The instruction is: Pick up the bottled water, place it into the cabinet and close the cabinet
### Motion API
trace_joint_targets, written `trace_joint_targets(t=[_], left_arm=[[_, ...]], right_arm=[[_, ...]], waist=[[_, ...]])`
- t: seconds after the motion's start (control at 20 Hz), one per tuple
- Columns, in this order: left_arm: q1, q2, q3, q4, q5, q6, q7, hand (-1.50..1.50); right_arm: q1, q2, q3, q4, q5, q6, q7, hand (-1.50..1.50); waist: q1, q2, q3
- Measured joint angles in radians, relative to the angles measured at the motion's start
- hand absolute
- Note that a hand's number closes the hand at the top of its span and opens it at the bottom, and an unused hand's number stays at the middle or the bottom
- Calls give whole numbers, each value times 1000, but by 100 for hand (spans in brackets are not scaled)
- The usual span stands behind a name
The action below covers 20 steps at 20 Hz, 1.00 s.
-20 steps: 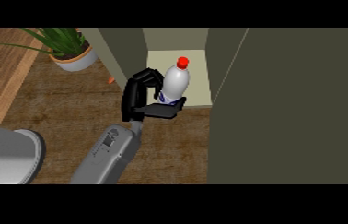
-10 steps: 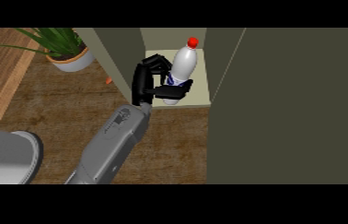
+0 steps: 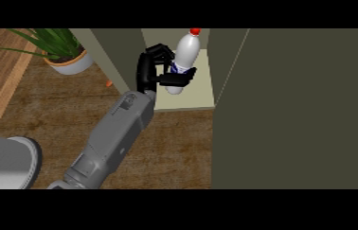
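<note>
The bottled water point(image 3: 187, 51) is white with a red cap and a blue label. It stands tilted a little, over the pale cabinet shelf point(image 3: 190, 100), inside the open cabinet. My left hand point(image 3: 148, 70) is shut on the bottle's lower half from the left, with the thumb crossing under the label. The grey forearm runs down to the lower left edge. Whether the bottle's base rests on the shelf is hidden. The right hand does not show.
The open cabinet door point(image 3: 287, 110) fills the right side as a tall dark panel. A potted plant point(image 3: 64, 58) stands at the upper left on the wooden counter point(image 3: 63, 110). A grey round object point(image 3: 15, 163) lies at the lower left edge.
My left hand has carried the bottle farther away and slightly right, deeper into the cabinet opening. The forearm has stretched out after it.
</note>
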Motion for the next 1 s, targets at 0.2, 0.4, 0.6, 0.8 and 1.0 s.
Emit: trace_joint_targets(t=[0.2, 0.4, 0.6, 0.8, 1.0], left_arm=[[-87, -1, 26, 106, 0, 23, -31, 150], [-151, -1, 44, 208, -15, 34, -62, -150], [-208, 3, 52, 291, -31, 43, -76, -150], [-242, 15, 65, 358, -38, 34, -92, -150], [-279, 17, 77, 404, -44, 36, -96, -150]], right_arm=[[-12, -16, -10, 6, -10, 7, -2, -150], [-14, -12, -7, 11, -17, 13, -8, -150], [-17, -3, 14, 12, -22, 20, -12, -150], [-21, -4, 16, 16, -26, 30, -19, -150], [-28, -24, 2, 16, -34, 27, -13, -150]], waist=[[-9, 3, 0], [-15, 6, 0], [-22, 8, 0], [-26, 11, 0], [-26, 13, 0]])
